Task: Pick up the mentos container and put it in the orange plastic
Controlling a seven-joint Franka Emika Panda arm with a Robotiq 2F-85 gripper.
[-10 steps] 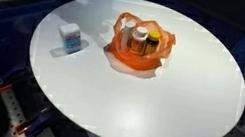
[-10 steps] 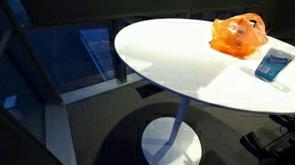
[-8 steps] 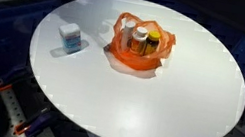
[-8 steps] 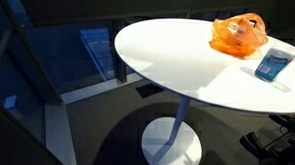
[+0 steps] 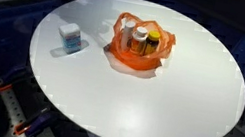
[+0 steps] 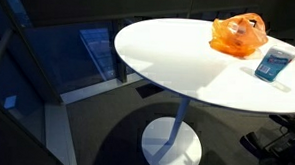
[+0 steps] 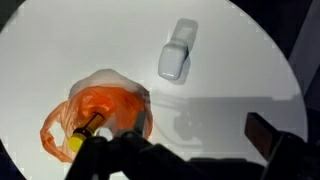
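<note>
The mentos container [image 5: 69,37] is a small white tub with a blue label. It stands on the round white table [image 5: 157,105], apart from the orange plastic [image 5: 137,53]. Both also show in an exterior view, the container [image 6: 273,64] and the orange plastic [image 6: 237,36]. In the wrist view the container [image 7: 176,62] lies up and to the right of the orange plastic [image 7: 100,108]. My gripper [image 7: 200,128] hangs high above the table, open and empty, over bare tabletop below the container. The gripper is not in either exterior view.
Inside the orange plastic stand an orange-yellow bottle with a white cap [image 5: 140,38] and a dark bottle [image 5: 153,41]. The table stands on a single pedestal base [image 6: 171,144]. Dark floor lies around it, with equipment at the lower left [image 5: 14,110].
</note>
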